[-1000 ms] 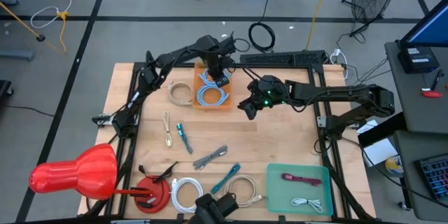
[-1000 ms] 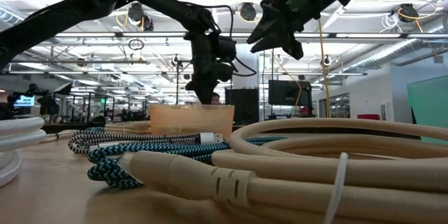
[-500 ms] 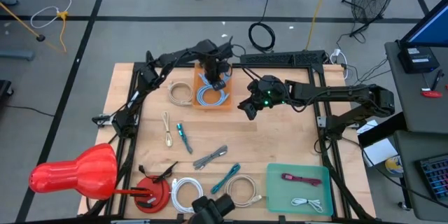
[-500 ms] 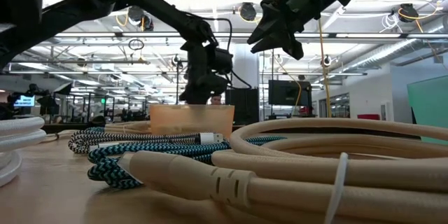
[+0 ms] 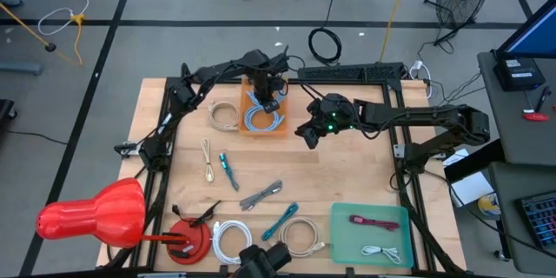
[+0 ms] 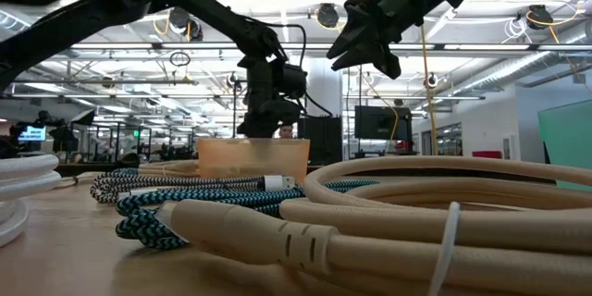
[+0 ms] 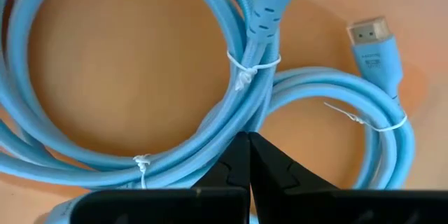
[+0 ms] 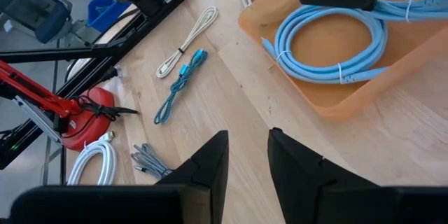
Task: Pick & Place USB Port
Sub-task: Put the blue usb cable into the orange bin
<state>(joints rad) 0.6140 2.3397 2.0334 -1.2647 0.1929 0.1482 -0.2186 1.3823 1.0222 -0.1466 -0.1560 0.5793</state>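
An orange tray [image 5: 247,129] at the table's far middle holds coiled light-blue cables [image 7: 245,91]; one cable's metal plug [image 7: 369,31] lies free on the tray floor. My left gripper [image 7: 248,136] is shut and points down into the tray [image 6: 254,157], its tips right over a tied stretch of the blue coil. In the high view my left gripper [image 5: 272,102] stands over the tray's far half. My right gripper [image 8: 246,136] hangs open with nothing between its fingers, well above the table to the right of the tray [image 8: 364,91]; the high view shows this gripper [image 5: 308,135] there too. My left gripper's shut fingertips [image 7: 238,154] come from above, pointing down at the tied bundle of the light-blue cable [image 7: 241,108]. I cannot tell whether they touch it. The cable lies flat on the tray floor.
A beige coil [image 5: 224,115] lies left of the tray. Nearer lie a cream cable [image 5: 207,158], a teal cable [image 5: 228,170], a grey cable [image 5: 261,195], white and beige coils [image 5: 230,239], a green tray [image 5: 347,245] and red objects [image 5: 91,217]. Bare wood lies below the orange tray.
My left gripper has sunk a little toward the blue cables in the orange tray, still shut. The cables have not moved.
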